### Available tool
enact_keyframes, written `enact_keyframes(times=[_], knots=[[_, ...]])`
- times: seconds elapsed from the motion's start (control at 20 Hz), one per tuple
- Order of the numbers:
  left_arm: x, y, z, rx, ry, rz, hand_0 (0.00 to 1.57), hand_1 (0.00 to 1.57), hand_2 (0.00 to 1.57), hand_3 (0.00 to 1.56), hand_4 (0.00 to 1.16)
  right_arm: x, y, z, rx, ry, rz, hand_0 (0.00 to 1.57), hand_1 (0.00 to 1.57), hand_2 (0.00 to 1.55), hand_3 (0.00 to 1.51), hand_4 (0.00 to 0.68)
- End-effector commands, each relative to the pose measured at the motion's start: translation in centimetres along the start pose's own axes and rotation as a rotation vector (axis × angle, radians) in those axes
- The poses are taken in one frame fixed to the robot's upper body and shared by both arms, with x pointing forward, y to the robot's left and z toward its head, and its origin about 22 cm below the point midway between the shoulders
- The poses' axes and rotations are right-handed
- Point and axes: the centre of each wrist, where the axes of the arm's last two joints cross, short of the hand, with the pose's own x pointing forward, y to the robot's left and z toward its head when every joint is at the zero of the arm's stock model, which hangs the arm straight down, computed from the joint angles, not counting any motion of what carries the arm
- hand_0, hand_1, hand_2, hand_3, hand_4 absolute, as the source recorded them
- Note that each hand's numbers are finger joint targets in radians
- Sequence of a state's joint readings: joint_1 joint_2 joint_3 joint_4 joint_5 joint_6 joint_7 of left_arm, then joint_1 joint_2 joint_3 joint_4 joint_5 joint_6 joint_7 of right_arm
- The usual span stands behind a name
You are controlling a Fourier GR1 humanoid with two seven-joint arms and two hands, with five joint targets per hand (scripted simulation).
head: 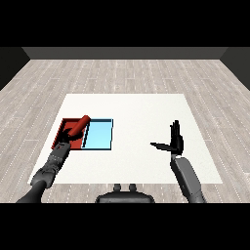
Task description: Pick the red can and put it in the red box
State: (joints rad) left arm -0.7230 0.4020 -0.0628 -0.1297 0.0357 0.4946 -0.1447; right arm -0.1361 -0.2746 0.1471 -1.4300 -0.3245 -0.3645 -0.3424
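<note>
Left hand [64, 144] at 9 o'clock on the desk [141, 112], fingers curled round the red can [79, 126]. Can is tilted over the red tray [64, 125], top end leaning toward the light blue tray [99, 135] at its 3 o'clock. Pick looks done, release into the red tray left. Right hand [174, 141] idle at 4 o'clock, fingers straight, holding nothing

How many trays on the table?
2. The red tray is at the table's left, under the left hand and red can; the light blue tray lies right beside it.
</note>
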Motion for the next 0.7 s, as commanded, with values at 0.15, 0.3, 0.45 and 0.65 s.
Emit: enact_keyframes(times=[0.15,0.3,0.45,0.65], knots=[[-3.5,1.3,0.2,0.063,0.183,0.051,1.28,1.28,1.17,0.00,0.70,-1.9,-0.6,0.3,-0.005,-0.001,0.003,0.00,0.00,0.00,0.00,0.000],[-3.3,2.7,-0.4,-0.069,0.228,0.032,0.00,0.00,0.00,0.00,0.00,-1.1,-0.2,0.0,-0.001,-0.006,-0.024,0.00,0.00,0.00,0.00,0.000],[-0.6,3.3,-1.3,-0.064,0.204,0.018,0.00,0.00,0.00,0.00,0.00,-0.2,-1.4,-0.3,-0.016,-0.026,-0.036,0.00,0.00,0.00,0.00,0.000],[-1.4,2.3,-0.7,-0.038,0.162,-0.017,0.00,0.00,0.00,0.00,0.00,-0.9,-1.7,0.6,0.006,-0.013,-0.046,0.00,0.00,0.00,0.00,0.000]])
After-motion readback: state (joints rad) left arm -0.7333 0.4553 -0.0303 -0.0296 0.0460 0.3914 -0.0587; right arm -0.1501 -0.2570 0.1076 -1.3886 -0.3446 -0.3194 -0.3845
